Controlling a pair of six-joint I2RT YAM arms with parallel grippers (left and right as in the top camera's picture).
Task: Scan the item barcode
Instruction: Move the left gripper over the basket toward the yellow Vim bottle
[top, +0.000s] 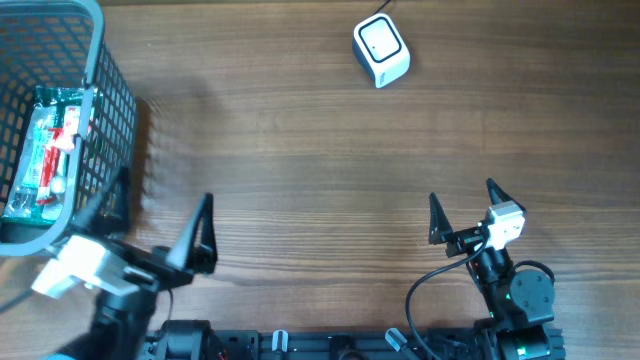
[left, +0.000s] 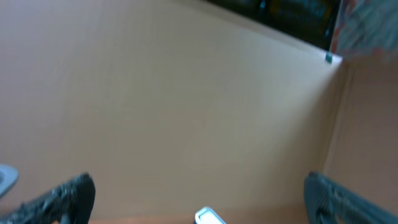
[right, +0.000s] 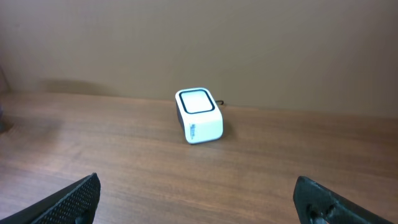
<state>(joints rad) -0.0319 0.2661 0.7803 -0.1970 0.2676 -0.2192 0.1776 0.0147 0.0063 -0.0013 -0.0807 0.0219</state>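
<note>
The item (top: 45, 150), a green packet with red and white print, lies inside the grey wire basket (top: 112, 95) at the far left. The white barcode scanner (top: 381, 50) sits at the table's far edge, its window facing up; it also shows in the right wrist view as a white scanner (right: 199, 116), and its top peeks in at the bottom of the blurred left wrist view as a white scanner (left: 209, 216). My left gripper (top: 160, 195) stands open beside the basket, holding nothing. My right gripper (top: 462, 192) is open and empty near the front edge, facing the scanner. Both wrist views show empty jaws: left gripper (left: 199, 180), right gripper (right: 198, 183).
The wooden table (top: 300, 170) stretches between the grippers and the scanner. The scanner's cable runs off the far edge. A plain beige wall (right: 249, 43) rises behind the table. The basket wall stands close to my left finger (top: 108, 200).
</note>
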